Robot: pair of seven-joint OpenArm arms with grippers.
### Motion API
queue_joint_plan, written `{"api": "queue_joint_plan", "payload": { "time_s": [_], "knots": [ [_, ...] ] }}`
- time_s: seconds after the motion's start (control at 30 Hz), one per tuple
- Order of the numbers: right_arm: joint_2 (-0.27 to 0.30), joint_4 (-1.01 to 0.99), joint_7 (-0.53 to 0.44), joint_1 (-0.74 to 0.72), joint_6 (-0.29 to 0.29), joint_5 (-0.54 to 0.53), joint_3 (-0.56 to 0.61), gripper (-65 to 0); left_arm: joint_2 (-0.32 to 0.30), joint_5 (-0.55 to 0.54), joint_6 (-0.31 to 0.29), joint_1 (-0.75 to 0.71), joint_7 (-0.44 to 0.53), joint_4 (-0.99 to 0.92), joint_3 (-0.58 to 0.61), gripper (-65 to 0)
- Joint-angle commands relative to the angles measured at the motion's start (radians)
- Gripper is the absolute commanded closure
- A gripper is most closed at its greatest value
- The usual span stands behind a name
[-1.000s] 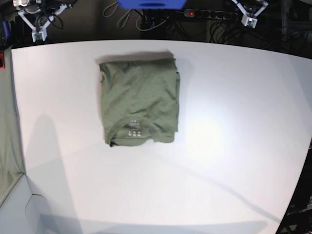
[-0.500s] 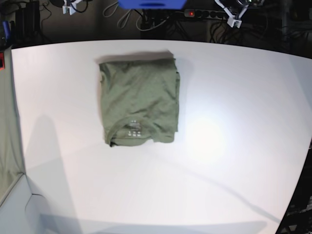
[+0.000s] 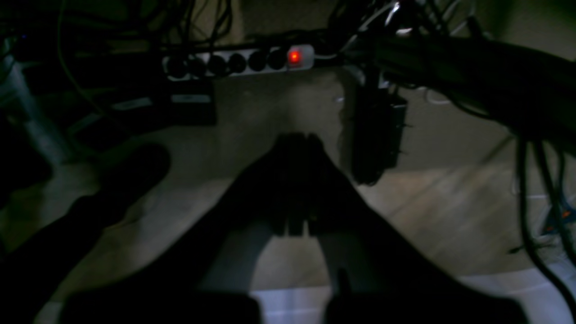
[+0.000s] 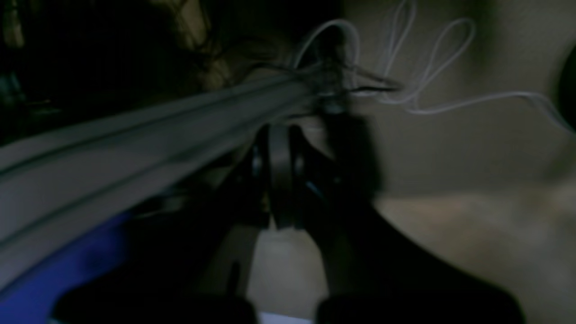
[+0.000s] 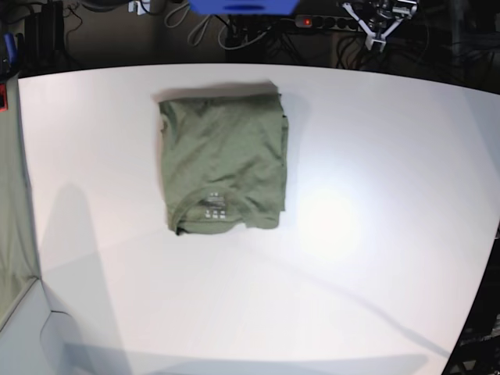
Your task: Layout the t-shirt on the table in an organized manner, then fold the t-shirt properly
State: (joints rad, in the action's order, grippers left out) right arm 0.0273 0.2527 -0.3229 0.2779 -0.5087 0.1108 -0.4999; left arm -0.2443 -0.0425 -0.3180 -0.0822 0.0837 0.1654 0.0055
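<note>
Lying folded into a compact rectangle, the t-shirt [image 5: 224, 162] is found on the table [image 5: 375, 234], well apart from both jaws. Left gripper [image 3: 297, 139] and right gripper [image 4: 279, 135] are clenched, nothing grasped, low beyond the table's far edge.

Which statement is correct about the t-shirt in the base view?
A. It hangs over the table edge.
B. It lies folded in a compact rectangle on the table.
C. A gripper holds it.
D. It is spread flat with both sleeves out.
B: the t-shirt lies as a neat folded rectangle on the table, with no gripper touching it.
</note>
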Motion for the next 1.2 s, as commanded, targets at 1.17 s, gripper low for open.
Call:
{"api": "queue_joint_plan", "payload": {
  "time_s": [1.17],
  "knots": [
    [-0.05, -0.094, -0.071, -0.124, 0.772, -0.01, 0.323, 0.0, 0.084, -0.007, 0.098, 0.088, 0.008, -0.109, 0.115, -0.1]
  ]
}}
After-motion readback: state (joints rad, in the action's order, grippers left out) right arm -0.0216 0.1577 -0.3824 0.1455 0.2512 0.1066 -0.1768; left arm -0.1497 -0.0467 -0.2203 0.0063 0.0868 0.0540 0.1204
